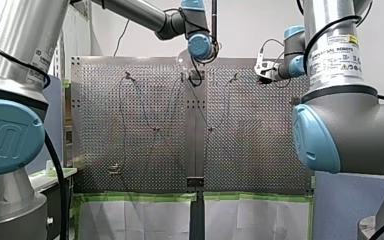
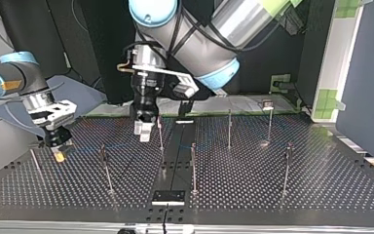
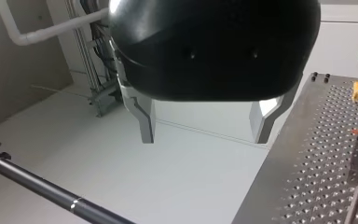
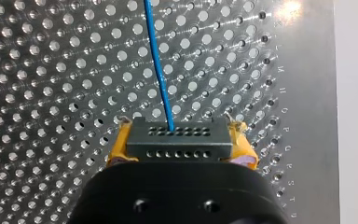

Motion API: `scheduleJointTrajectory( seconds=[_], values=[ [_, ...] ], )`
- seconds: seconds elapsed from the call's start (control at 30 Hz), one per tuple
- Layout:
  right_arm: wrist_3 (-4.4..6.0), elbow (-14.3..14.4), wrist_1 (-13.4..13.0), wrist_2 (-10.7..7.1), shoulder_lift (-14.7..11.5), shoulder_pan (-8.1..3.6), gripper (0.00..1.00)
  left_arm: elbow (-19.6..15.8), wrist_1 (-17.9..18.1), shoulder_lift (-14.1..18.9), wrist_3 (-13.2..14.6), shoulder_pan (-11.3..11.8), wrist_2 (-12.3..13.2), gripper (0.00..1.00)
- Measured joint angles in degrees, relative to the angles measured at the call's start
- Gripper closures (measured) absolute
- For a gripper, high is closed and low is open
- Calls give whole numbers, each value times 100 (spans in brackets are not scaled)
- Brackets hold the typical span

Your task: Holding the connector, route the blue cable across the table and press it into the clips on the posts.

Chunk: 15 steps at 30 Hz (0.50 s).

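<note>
Top-view left, your right gripper [image 2: 58,153] is clamped on the dark grey connector [image 4: 177,142], left gripper [image 3: 205,135] spread empty; mid-routing I'd guess, next seat the thin blue cable [image 4: 157,65] in the slim metal posts [image 2: 106,168].

A: Left arm, pose?
B: Reaches in from the left, across to the far middle, wrist bent downward. My left gripper [image 3: 205,140] points down, black body, metal fingers [image 3: 145,123] spread wide.
A: Right arm?
B: Tucked at the far right, forearm coming in low. My right gripper [image 2: 58,152] points down too. Yellow pads [image 4: 119,148] are clamped on both ends of the connector [image 4: 177,140].
</note>
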Motion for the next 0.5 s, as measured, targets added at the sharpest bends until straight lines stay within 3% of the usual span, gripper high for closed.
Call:
scheduleJointTrajectory(
  seconds=[0.23, 0.5],
  values=[
    [-9, 0, 0, 0, 2, 6, 100, -404, 274, 363, 66, -52, 8, 0],
    [-15, -1, 0, 0, 4, 18, 100, -815, 403, 426, 65, -80, -4, 0]
  ],
)
